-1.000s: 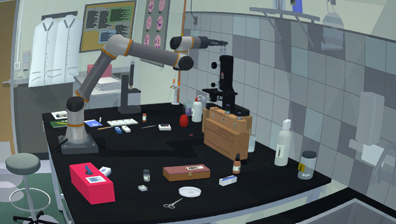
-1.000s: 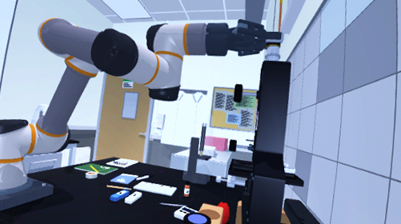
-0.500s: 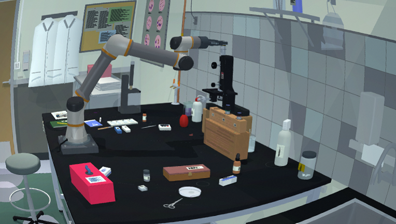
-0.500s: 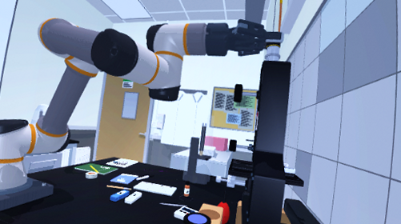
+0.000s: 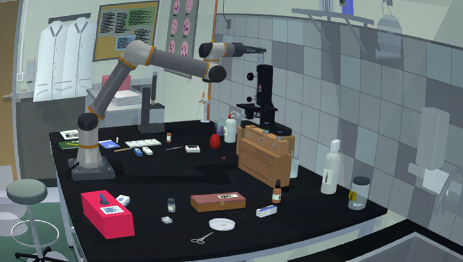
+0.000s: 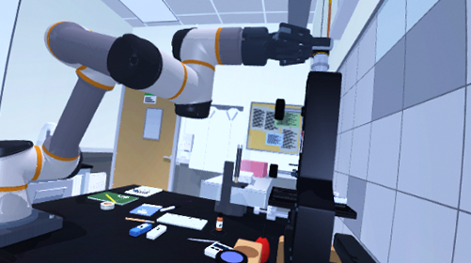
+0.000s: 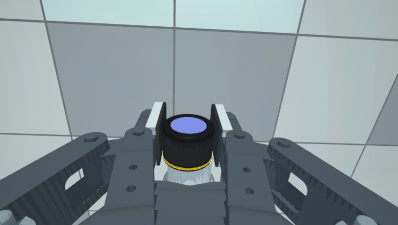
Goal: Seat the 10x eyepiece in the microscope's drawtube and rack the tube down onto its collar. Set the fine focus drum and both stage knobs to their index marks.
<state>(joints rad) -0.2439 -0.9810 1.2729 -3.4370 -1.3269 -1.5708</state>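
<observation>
The eyepiece (image 7: 187, 142), a black knurled cap with a blue lens and a yellow ring, sits on top of the pale drawtube (image 5: 261, 58) that rises from the black microscope (image 5: 265, 95) at the tiled wall. My gripper (image 7: 188, 122) reaches in level from the left at the top of the tube, and its two finger pads are closed on either side of the eyepiece's black cap. The focus knobs (image 5: 250, 76) stick out on the microscope's left side. The stage (image 5: 249, 108) lies below.
A wooden box (image 5: 264, 153) stands in front of the microscope's base. A white bottle (image 5: 229, 129) and a red bulb (image 5: 214, 141) are to its left. The tiled wall is close behind the gripper. Small slides and boxes are scattered over the black bench.
</observation>
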